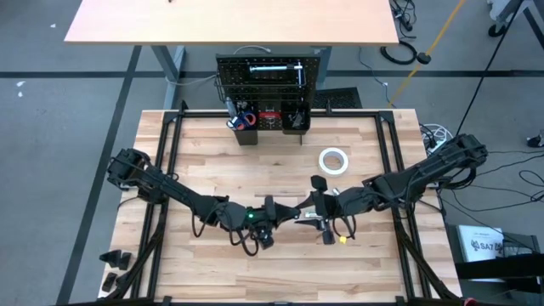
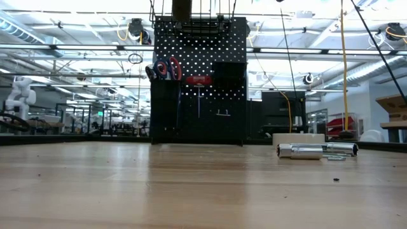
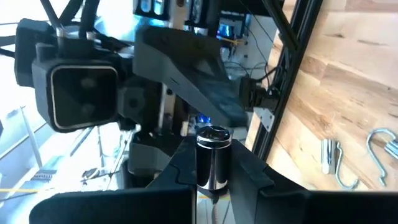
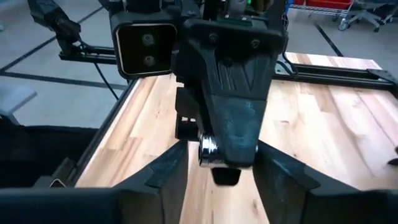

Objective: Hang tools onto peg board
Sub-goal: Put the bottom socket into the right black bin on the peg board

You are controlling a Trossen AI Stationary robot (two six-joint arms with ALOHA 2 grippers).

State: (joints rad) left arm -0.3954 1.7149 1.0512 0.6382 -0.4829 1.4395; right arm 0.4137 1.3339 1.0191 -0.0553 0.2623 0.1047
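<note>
Silver socket (image 3: 213, 157) is sitting closest to the lens in the left wrist view, its round end poking up between the left end effector's dark fingers (image 3: 252, 180), which are pinching it on both sides. Left end effector (image 1: 270, 223) is hanging over the middle of the bench. Right end effector (image 1: 316, 212) is facing it tip to tip; its fingers (image 4: 283, 177) are standing apart on either side of the socket and the left one's nose, not visibly touching the tool. So the socket (image 1: 299, 216) is bridging between the two, with the left one clamping.

White tape roll (image 1: 333, 161) is lying flat on the bench (image 1: 212, 153), right of centre, not touching either arm.

Peg board (image 1: 270, 72) is standing upright at the middle of the bench's back edge, with scissors (image 2: 166, 69) and a red-handled tool (image 2: 198, 81) already hanging on it (image 2: 210, 44), black bins (image 1: 272, 119) along its foot.

Loose metal hooks (image 3: 354, 155) are lying on the bench.
</note>
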